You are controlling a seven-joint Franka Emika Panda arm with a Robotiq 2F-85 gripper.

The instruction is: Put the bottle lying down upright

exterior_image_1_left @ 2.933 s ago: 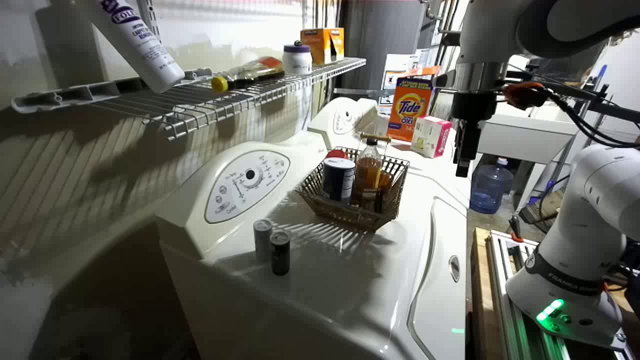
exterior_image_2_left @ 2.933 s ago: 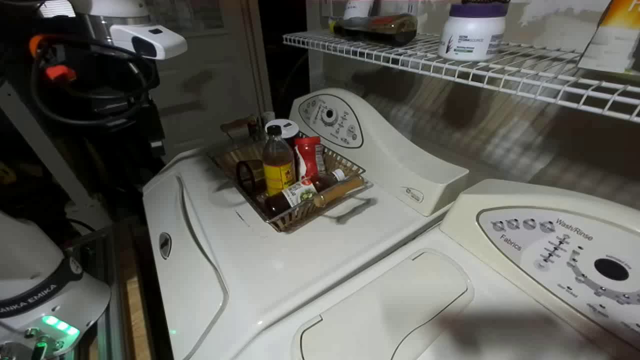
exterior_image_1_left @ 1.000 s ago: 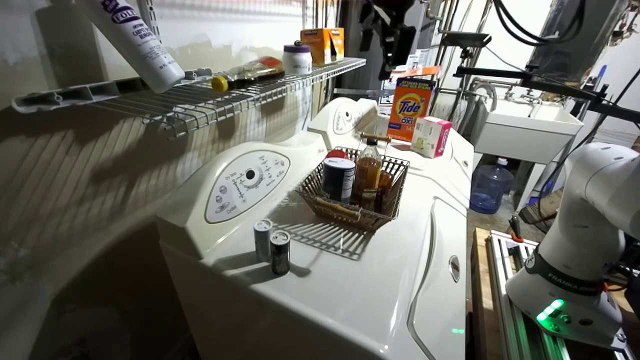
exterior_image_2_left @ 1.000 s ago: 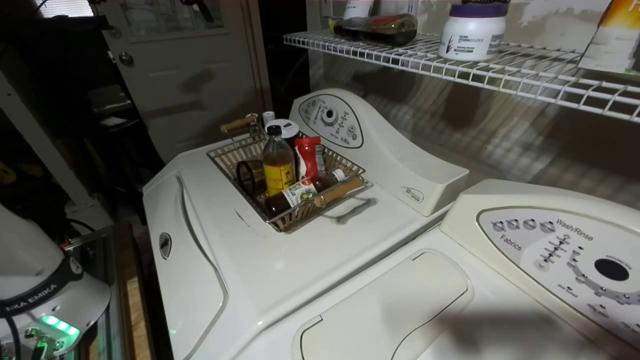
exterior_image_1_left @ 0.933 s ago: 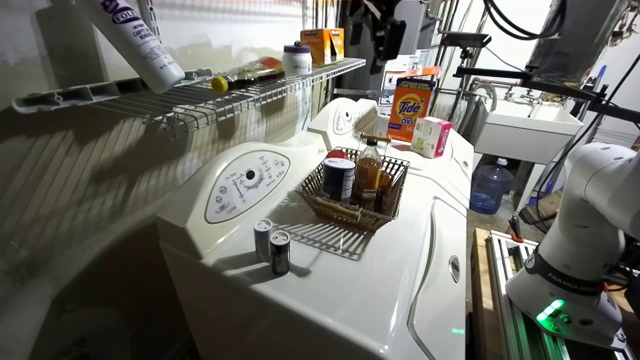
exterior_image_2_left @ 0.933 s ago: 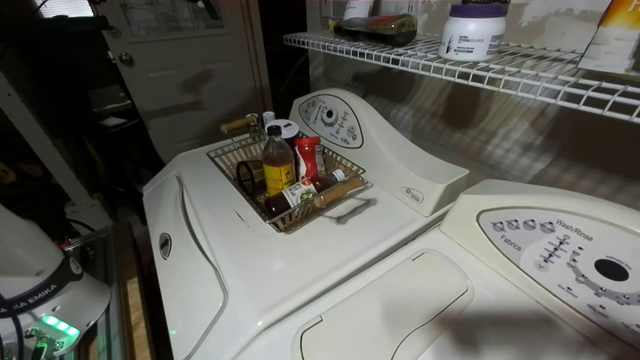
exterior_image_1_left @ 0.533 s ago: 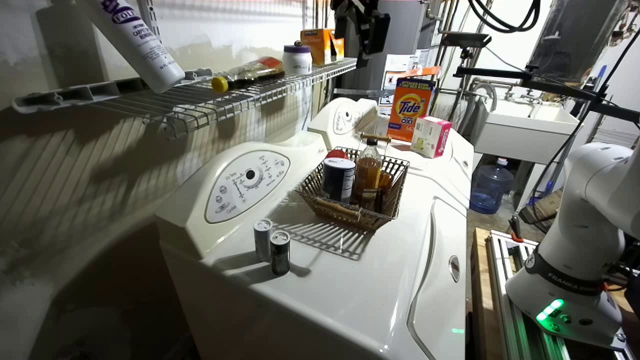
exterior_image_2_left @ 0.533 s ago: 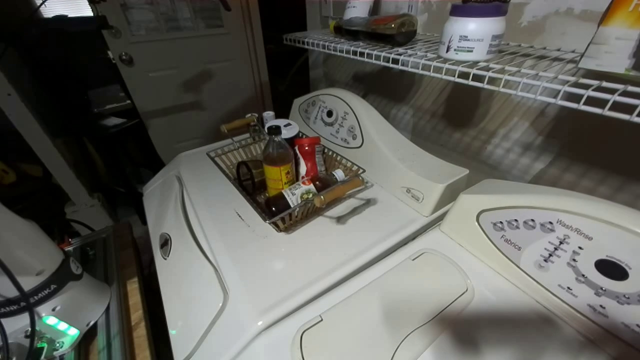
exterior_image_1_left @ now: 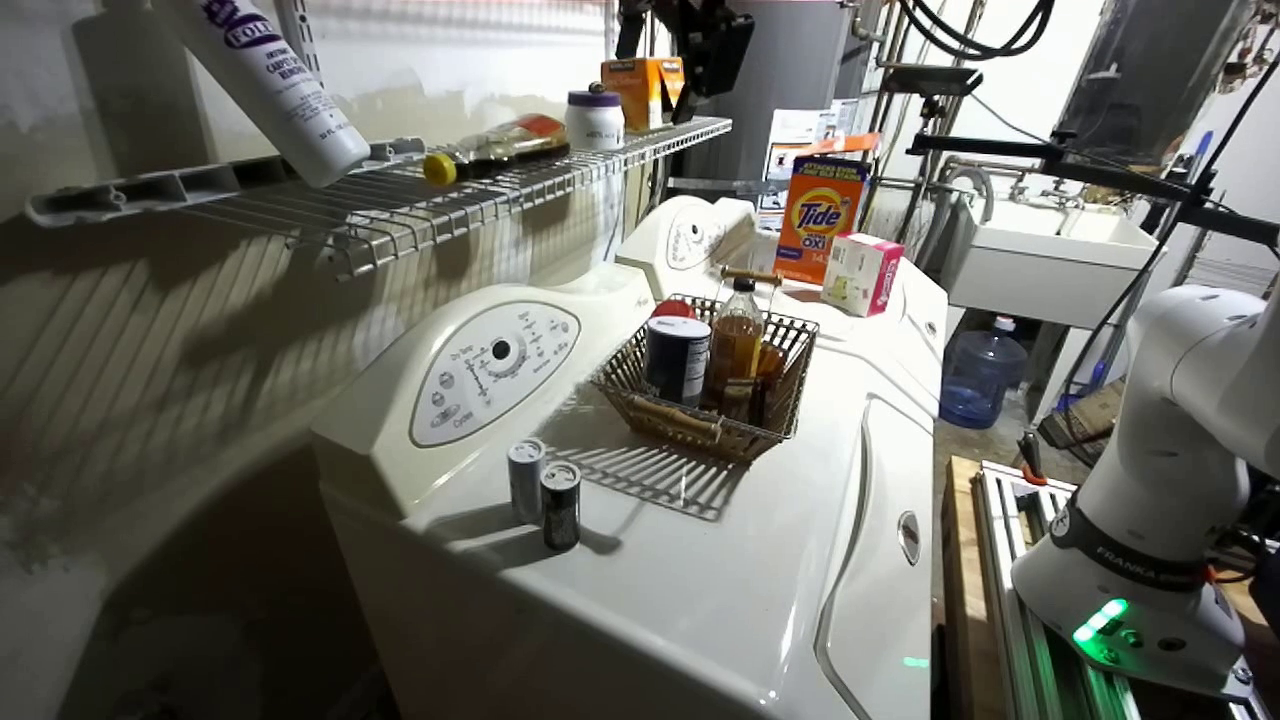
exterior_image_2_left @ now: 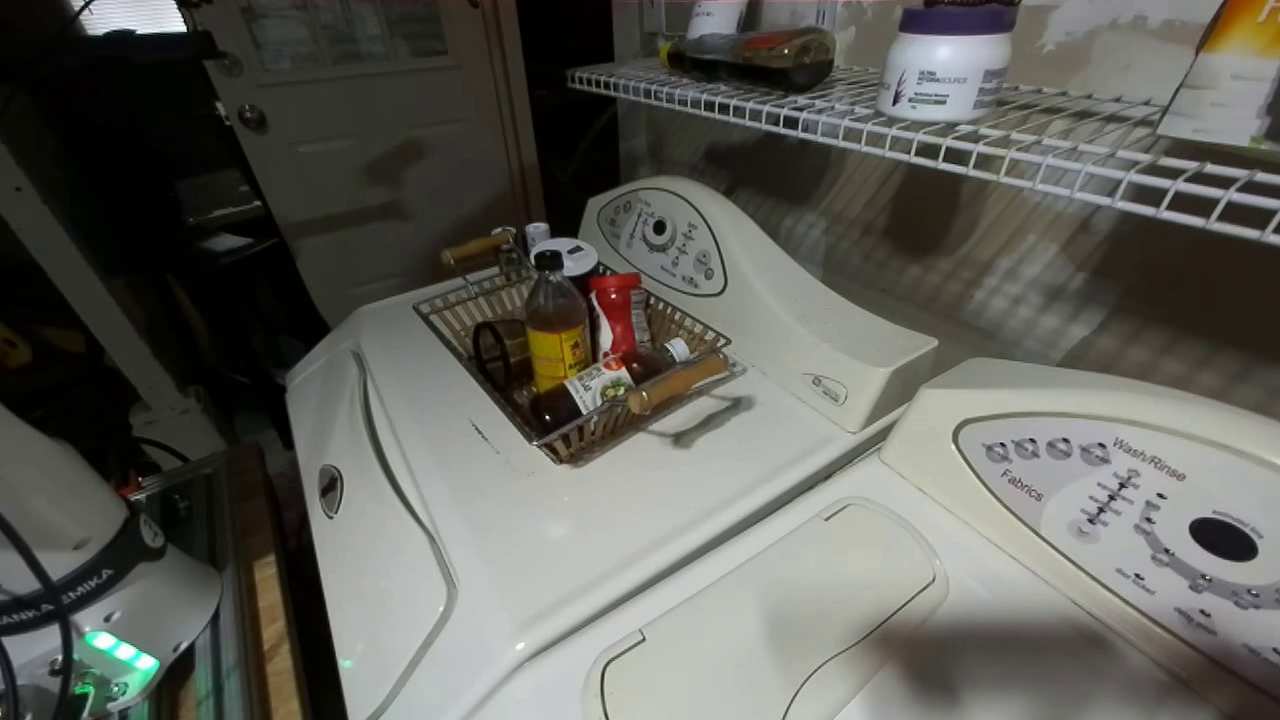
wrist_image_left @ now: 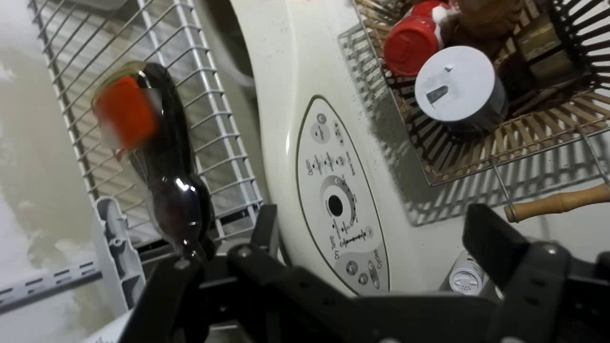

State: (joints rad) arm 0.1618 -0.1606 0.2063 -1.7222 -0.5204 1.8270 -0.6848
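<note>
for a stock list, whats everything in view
Shelf: 1, white, wall
Yellow-capped bottle: 1, dark, lying on shelf
Tall bottle: 1, white, shelf's end
Jar: 1, white, shelf
Carton: 1, orange, shelf
Machines: 2, white, adjacent
Shakers: 2, grey, black, machine
Basket: 1, brown, machine
Bottles: 2, amber, red-brown, basket
Can: 1, dark, basket
Container: 1, red, basket
Unclear item: 1, brown, basket
Tide: 1, orange, beyond basket
Small box: 1, pink-white, by Tide
Sink: 1, white, background
Jug: 1, blue, floor
Cylinder: 1, grey, background
Door: 1, pale, background
Arm: 1, white, beside machines
Gripper: 1, black, above machine
</note>
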